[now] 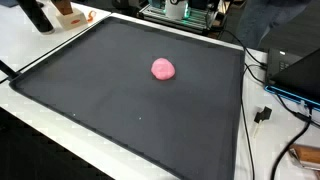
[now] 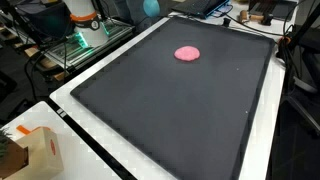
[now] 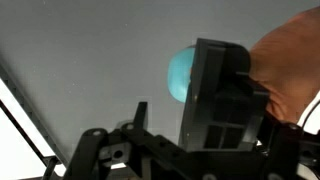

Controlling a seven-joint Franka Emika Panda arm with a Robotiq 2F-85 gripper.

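Note:
In the wrist view my gripper (image 3: 176, 112) fills the lower half as dark, blurred blocks, with its jaws open. A round teal ball (image 3: 180, 74) shows just behind the big dark finger block (image 3: 222, 92), partly hidden by it. The ball is not held. A blurred orange-brown shape (image 3: 292, 62) sits at the right edge. A teal ball (image 2: 150, 7) also shows at the top edge of an exterior view. The gripper itself is outside both exterior views. A pink lump (image 1: 163, 68) (image 2: 187, 53) lies alone on the black mat (image 1: 110, 85) (image 2: 180, 110).
The mat covers a white table (image 1: 35, 55) (image 2: 270, 150). The robot base (image 2: 82, 18) stands by a rack with a green light. A cardboard box (image 2: 30, 150) sits at a table corner. Cables and a connector (image 1: 263, 115) lie beside the mat, with dark equipment (image 1: 295, 70) past them.

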